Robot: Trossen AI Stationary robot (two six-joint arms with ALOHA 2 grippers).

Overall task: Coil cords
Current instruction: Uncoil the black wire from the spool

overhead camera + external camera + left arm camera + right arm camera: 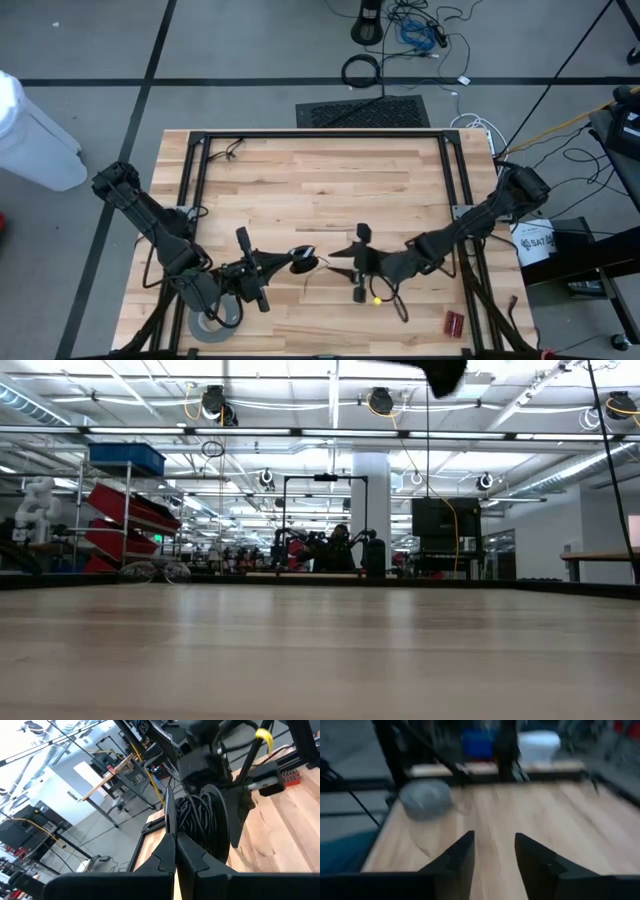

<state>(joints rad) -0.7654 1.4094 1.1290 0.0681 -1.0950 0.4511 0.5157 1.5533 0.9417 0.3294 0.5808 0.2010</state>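
Observation:
The cords show as thin dark wire wound on a small round black disc [200,820], which hangs above the table's near middle [303,260]. My left gripper [288,262] comes from the left and is shut on it [175,851]. A loose thin strand [325,256] runs from the disc toward my right gripper [340,264]. That gripper stands just right of the disc. Its fingers are open [494,851] with nothing between them, and it looks across the wood toward the left. My left gripper pinches a thin black rim of the disc [168,815] between its two shut fingers. The fingers lie about level and come from the table's left. The disc stands on edge beyond the fingertips, and the low view shows nothing resting on the table.
A wide grey tape roll [212,322] lies at the near left under my left arm, also seen in the right wrist view [425,797]. A small red object [455,322] sits near right. A black frame [320,135] rims the table. Bare wood fills the far half.

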